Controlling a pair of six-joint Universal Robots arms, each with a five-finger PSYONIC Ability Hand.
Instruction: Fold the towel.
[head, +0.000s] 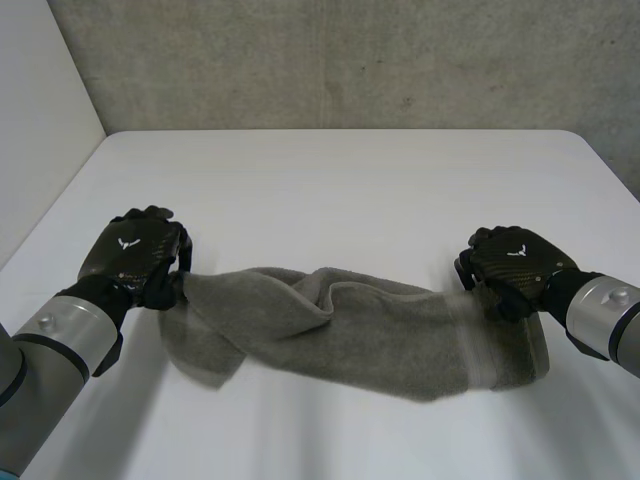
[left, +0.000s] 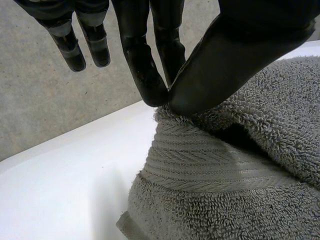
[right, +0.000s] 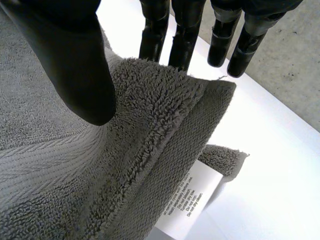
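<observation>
A grey towel lies bunched in a long strip across the white table, stretched between my two hands. My left hand is at the towel's left end. In the left wrist view its thumb and fingers pinch the towel at its banded edge. My right hand is at the towel's right end. In the right wrist view the fingers are straight and the thumb stands apart from them, with the towel's raised edge between them.
A white care label hangs from the towel's edge below my right hand. A concrete wall runs behind the table's far edge. Bare table lies beyond the towel and in front of it.
</observation>
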